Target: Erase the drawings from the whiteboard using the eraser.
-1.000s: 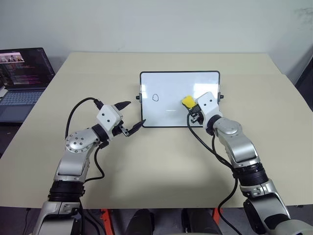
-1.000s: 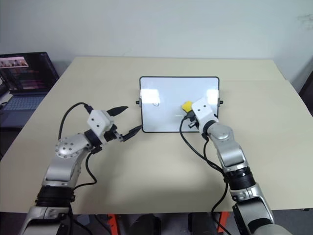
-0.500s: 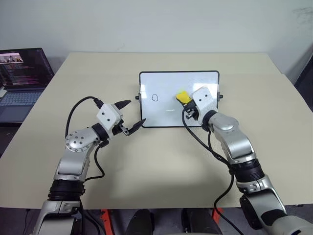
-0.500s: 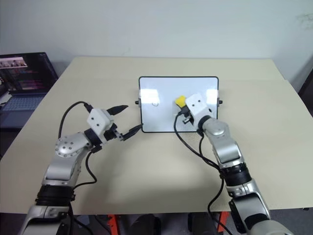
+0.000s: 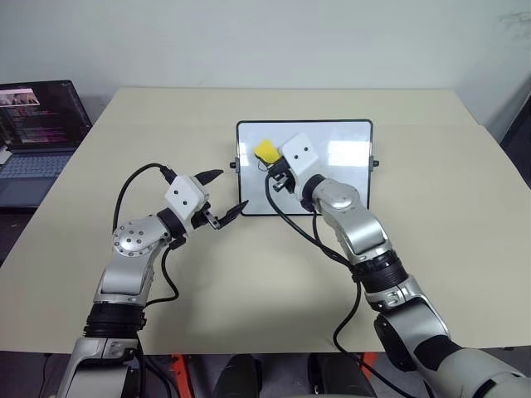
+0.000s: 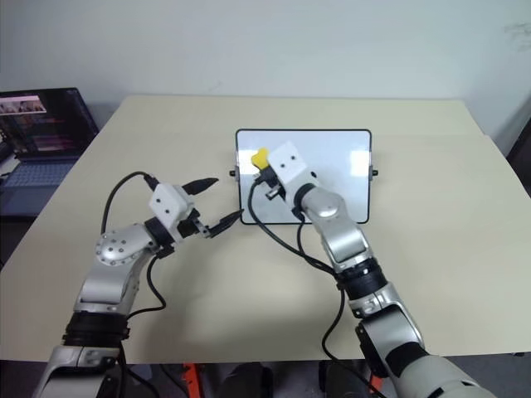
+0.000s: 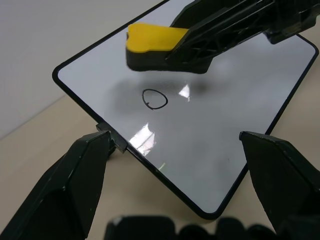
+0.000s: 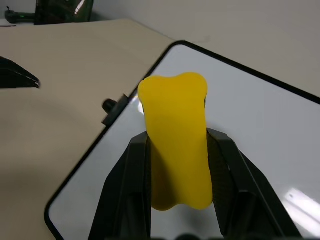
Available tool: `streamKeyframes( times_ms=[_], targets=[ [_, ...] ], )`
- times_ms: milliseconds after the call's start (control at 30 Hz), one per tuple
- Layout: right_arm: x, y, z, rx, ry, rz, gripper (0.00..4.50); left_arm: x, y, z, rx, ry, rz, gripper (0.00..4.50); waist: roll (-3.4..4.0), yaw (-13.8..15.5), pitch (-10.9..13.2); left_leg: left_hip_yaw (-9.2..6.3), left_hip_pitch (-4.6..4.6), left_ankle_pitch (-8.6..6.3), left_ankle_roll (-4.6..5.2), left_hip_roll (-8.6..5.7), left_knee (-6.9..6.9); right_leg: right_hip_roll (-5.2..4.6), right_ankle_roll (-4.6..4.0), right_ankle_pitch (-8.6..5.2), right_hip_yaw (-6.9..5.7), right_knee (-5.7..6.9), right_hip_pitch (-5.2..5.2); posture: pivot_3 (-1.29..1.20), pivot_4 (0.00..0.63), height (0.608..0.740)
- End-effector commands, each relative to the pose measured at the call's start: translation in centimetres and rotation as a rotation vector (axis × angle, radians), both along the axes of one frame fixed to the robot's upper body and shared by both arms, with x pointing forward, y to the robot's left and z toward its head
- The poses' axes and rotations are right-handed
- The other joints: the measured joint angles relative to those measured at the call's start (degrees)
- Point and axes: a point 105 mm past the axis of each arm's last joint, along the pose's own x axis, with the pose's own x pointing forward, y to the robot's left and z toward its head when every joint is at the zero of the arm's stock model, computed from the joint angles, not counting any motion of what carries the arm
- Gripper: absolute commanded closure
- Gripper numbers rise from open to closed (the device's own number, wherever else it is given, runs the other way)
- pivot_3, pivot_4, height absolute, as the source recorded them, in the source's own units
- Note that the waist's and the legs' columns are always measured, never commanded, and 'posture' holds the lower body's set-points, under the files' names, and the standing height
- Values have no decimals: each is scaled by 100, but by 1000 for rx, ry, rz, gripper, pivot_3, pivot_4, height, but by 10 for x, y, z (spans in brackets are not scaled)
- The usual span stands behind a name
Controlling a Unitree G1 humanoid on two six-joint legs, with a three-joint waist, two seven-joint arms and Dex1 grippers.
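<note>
The whiteboard (image 5: 344, 178) stands propped up on the table's far middle. My right gripper (image 5: 270, 159) is shut on the yellow eraser (image 5: 265, 150) over the board's left part. In the left wrist view the eraser (image 7: 155, 44) hangs a little in front of the board (image 7: 235, 115), its shadow under it, right beside one small black oval drawing (image 7: 154, 98). In the right wrist view both fingers (image 8: 134, 185) clamp the eraser (image 8: 176, 135). My left gripper (image 5: 226, 191) stands open with nothing in it, just off the board's near left corner.
An open dark laptop (image 5: 37, 133) sits off the table's left edge. The beige table (image 5: 265, 282) stretches wide in front of the board. Black cables hang from both wrists near the board's front edge.
My right gripper has carried the eraser leftward across the board, from its right middle to its left part beside the oval. The left arm has stayed still.
</note>
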Motion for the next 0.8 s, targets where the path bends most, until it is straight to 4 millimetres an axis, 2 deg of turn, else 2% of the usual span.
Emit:
streamKeyframes(
  times_ms=[33, 200, 467, 800],
  targets=[
    [1, 8, 15, 13, -71, 23, 3272, -1, -5, 13, 7, -57, -25, 0, 0, 0, 0, 0, 0, 0, 0, 0, 0, 0, 0, 0, 0, 0, 0, 0, 150, 740],
    [7, 13, 12, 3, -77, 30, 3272, -3, -5, 12, 7, -57, -27, 0, 0, -1, 0, 2, -4, 0, 0, 0, -1, 0, 0, 0, 1, 1, -5, 0, 150, 740],
    [21, 10, -8, -54, -62, 17, 3272, -3, -4, 14, 3, -61, -21, 0, 0, -10, 0, 6, -5, 0, -1, 1, -2, 0, 0, 0, 3, 2, -9, 0, 150, 740],
    [28, -12, -27, -78, -25, -29, 3272, -2, -6, 16, -3, -68, -19, 0, 0, -7, 0, 9, -5, 0, 0, 2, -1, 0, -1, 0, 5, 5, -10, 0, 150, 740]
  ],
)
